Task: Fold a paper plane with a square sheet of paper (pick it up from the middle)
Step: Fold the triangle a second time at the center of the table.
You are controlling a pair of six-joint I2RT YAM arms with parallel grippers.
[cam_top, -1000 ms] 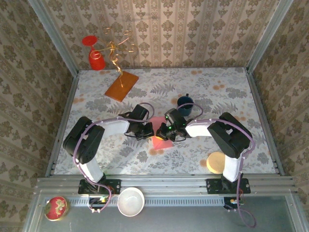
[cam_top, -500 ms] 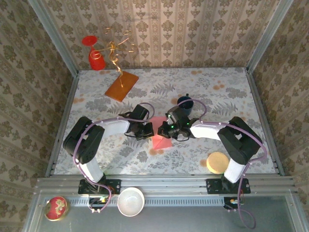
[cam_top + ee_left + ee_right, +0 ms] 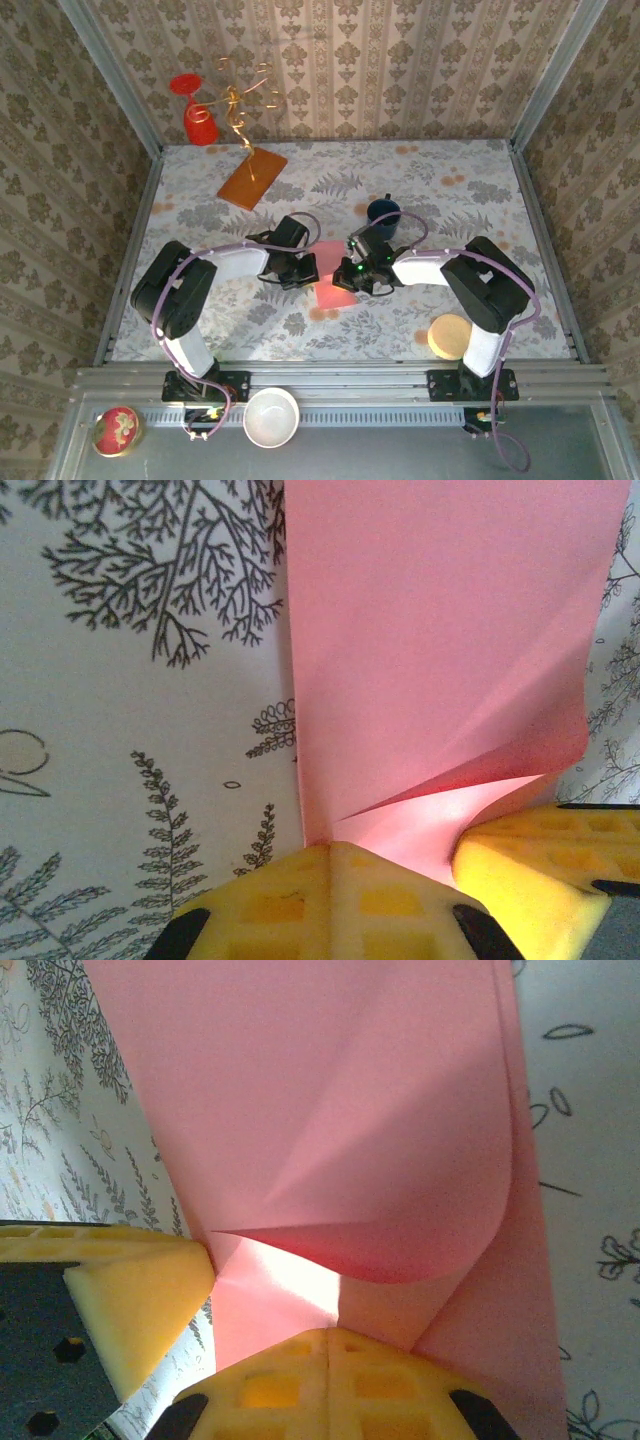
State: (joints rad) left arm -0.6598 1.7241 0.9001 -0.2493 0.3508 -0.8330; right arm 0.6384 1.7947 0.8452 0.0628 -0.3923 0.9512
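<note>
Table is carrying the sheet of paper, lying half-folded between both grippers. Left gripper and right gripper are each clamping its edge at their fingertips, probably pressing a crease, with a flap curling ahead.

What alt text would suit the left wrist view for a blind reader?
The left gripper, its yellow fingers shut, pinches the near edge of a thin pink-red sheet of paper, folded over itself, over a white fern-printed tablecloth. Another yellow foam pad sits lower right.

Paper between left gripper, right gripper
</note>
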